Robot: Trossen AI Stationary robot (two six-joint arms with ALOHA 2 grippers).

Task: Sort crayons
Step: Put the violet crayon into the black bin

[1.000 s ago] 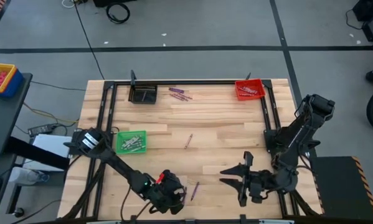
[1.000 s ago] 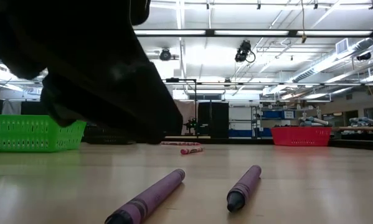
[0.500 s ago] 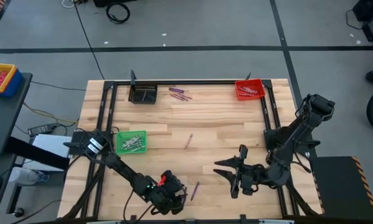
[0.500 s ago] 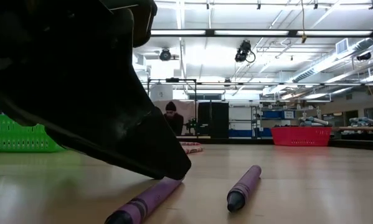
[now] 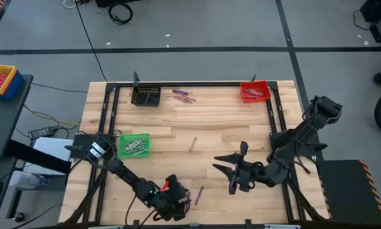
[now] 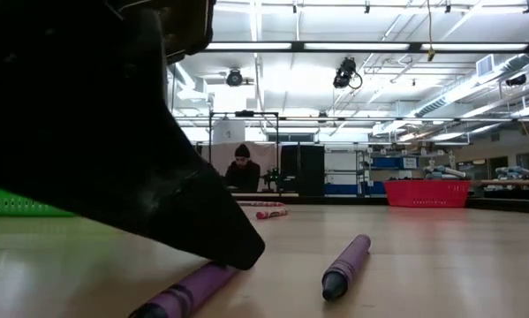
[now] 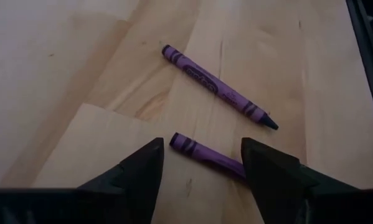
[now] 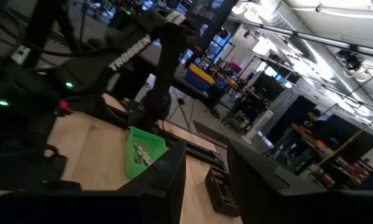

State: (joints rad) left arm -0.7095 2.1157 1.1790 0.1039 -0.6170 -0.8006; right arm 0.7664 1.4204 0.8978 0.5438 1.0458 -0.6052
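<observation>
Two purple crayons lie flat on the table near its front edge. One crayon lies free. My left gripper is open and low over the other crayon, one finger on each side of it. My right gripper is open and empty above the table right of centre, its fingers pointing toward the table's left. More crayons lie far off: a purple group and a single one. My left gripper is open around the near purple crayon, coming down at a slant from above. One finger covers the crayon's end. In the low view that fingertip sits on the crayon. The crayon lies flat on the table.
A green bin with pale crayons stands at the left, a black bin at the far left, and a red bin at the far right. A black frame runs round the table. A person sits in the room behind.
My left gripper has come down onto the near purple crayon, which has turned a little on the table. My right gripper has gone toward the table's left and a little toward its far edge, still open.
</observation>
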